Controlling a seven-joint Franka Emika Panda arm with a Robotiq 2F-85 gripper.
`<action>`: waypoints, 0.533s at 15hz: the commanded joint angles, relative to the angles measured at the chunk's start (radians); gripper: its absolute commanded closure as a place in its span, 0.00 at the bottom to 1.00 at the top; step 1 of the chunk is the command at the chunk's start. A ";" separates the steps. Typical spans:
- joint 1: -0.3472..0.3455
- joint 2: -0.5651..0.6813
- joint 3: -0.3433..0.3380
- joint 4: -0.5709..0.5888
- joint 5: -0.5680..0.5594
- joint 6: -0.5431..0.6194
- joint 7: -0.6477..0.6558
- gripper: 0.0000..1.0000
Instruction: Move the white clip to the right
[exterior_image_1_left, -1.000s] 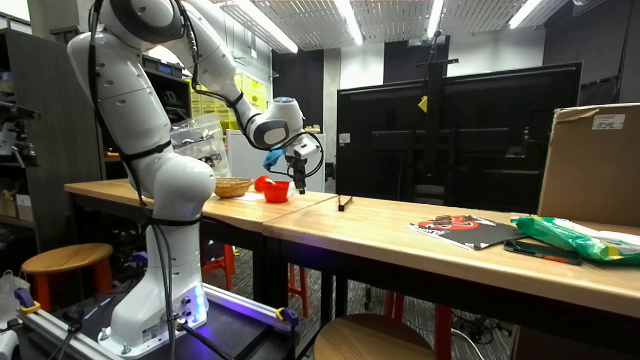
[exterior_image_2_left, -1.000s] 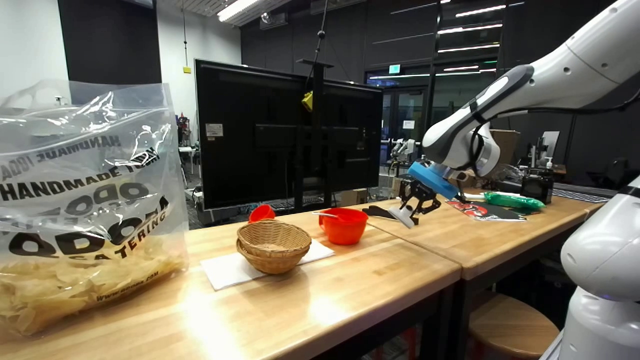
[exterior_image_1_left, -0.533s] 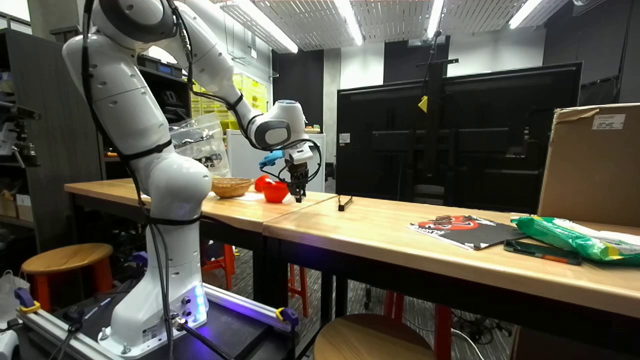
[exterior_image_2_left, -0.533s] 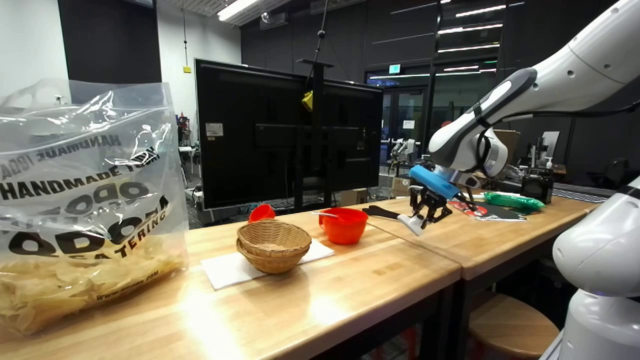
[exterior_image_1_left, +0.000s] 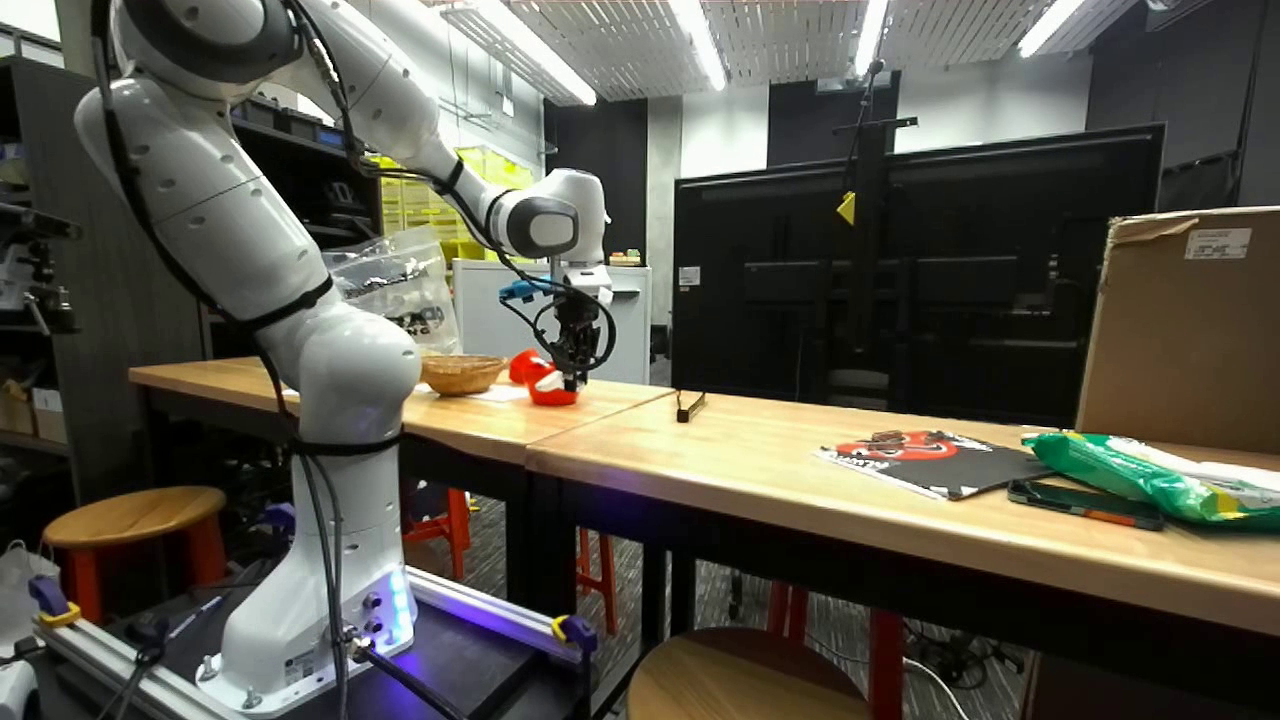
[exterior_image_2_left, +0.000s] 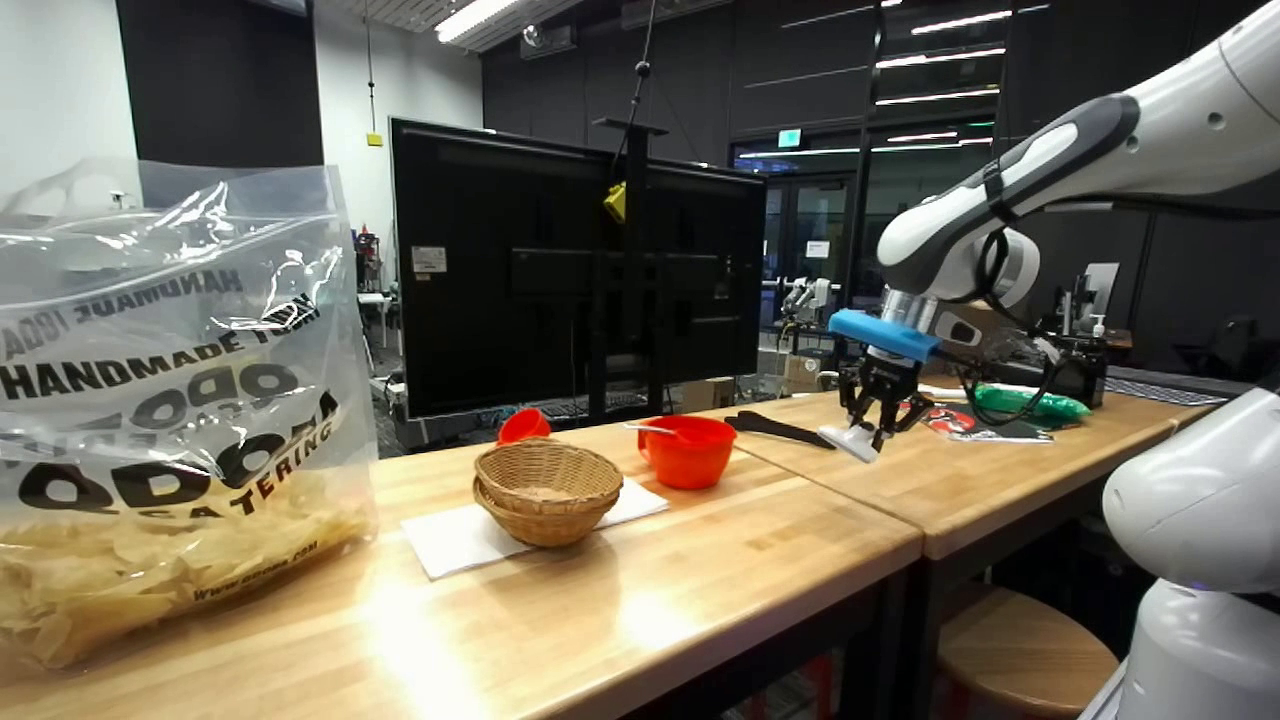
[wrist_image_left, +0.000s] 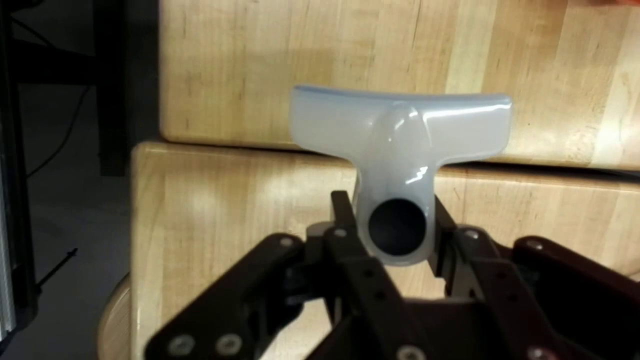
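The white clip (wrist_image_left: 400, 130) is a glossy T-shaped piece with a round dark hole at its narrow end. My gripper (wrist_image_left: 392, 210) is shut on this narrow end, with a finger on each side. The wide bar points away from the gripper, over the seam between two wooden tables. In an exterior view the clip (exterior_image_2_left: 848, 441) hangs tilted in the gripper (exterior_image_2_left: 868, 432), above the table near the seam. In an exterior view the clip (exterior_image_1_left: 548, 381) shows beside the gripper (exterior_image_1_left: 572, 382), in front of the red bowl.
A red bowl (exterior_image_2_left: 690, 455), a smaller red cup (exterior_image_2_left: 522, 426) and wicker baskets (exterior_image_2_left: 548, 495) stand on the table. A black object (exterior_image_1_left: 689, 406) lies past the seam. A dark magazine (exterior_image_1_left: 930, 465) and green bag (exterior_image_1_left: 1150, 480) lie farther along. A chip bag (exterior_image_2_left: 180, 420) stands opposite.
My gripper has swung more upright and carried the clip back toward the robot's side. The black object on the table now shows more fully in an exterior view.
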 joint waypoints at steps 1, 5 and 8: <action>-0.002 -0.017 -0.003 0.041 -0.026 -0.089 0.035 0.90; 0.002 0.006 -0.011 0.066 -0.024 -0.117 0.023 0.90; 0.003 0.031 -0.018 0.079 -0.023 -0.127 0.015 0.90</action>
